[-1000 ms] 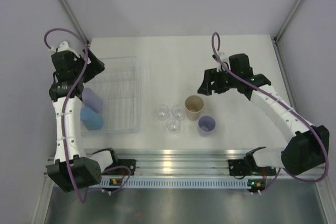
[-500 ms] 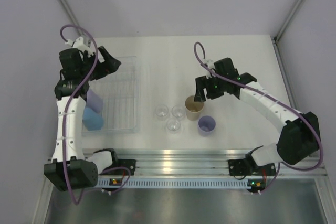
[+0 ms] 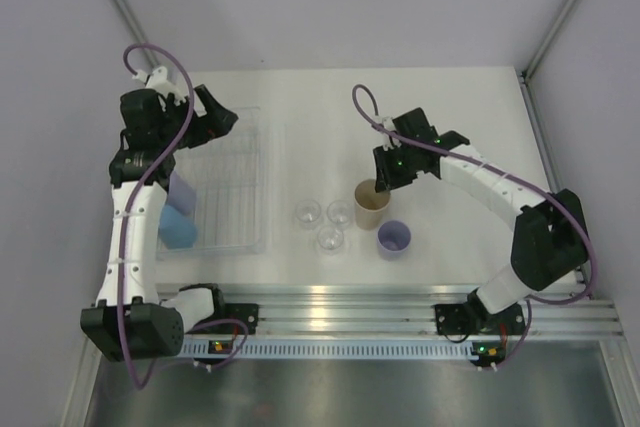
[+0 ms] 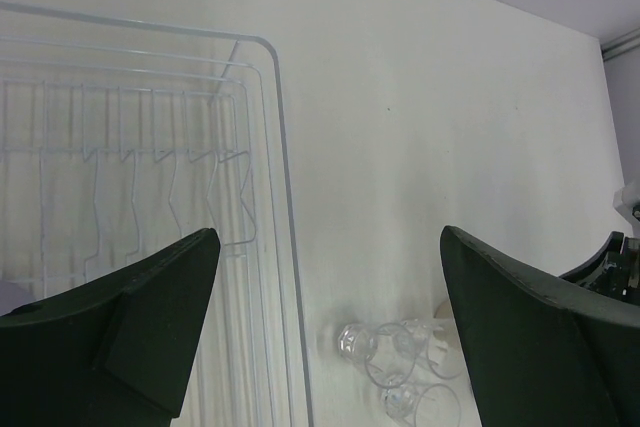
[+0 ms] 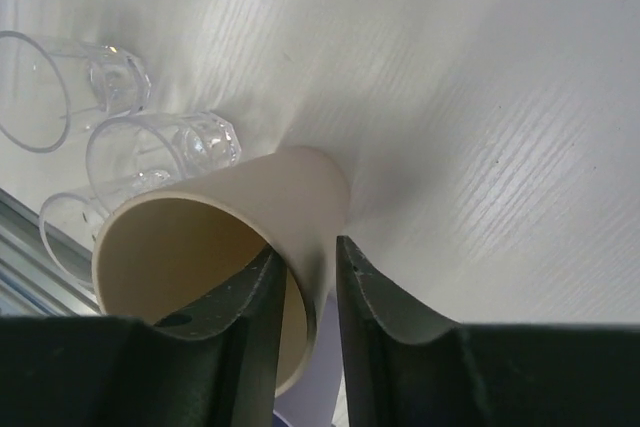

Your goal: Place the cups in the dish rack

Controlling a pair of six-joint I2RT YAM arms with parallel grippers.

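A beige cup (image 3: 371, 209) stands upright mid-table. My right gripper (image 3: 380, 187) is shut on its far rim, one finger inside (image 5: 240, 307) and one outside, the wall (image 5: 260, 197) pinched between them. A lavender cup (image 3: 393, 239) stands just in front of it, and three clear cups (image 3: 308, 213) cluster to its left. The clear dish rack (image 3: 262, 177) lies at the left with a blue cup (image 3: 178, 229) and a lavender cup (image 3: 181, 190) in its left side. My left gripper (image 3: 225, 117) hangs open and empty over the rack's far right corner (image 4: 285, 147).
The clear cups (image 5: 160, 147) sit close against the beige cup's left side. The lavender cup (image 5: 312, 395) shows directly below the right jaws. A metal rail (image 3: 340, 297) runs along the table's near edge, and frame posts rise at both far corners.
My right arm moved left and down onto the beige cup, and its jaws closed on the rim. The left gripper swung right over the rack's far end, staying open.
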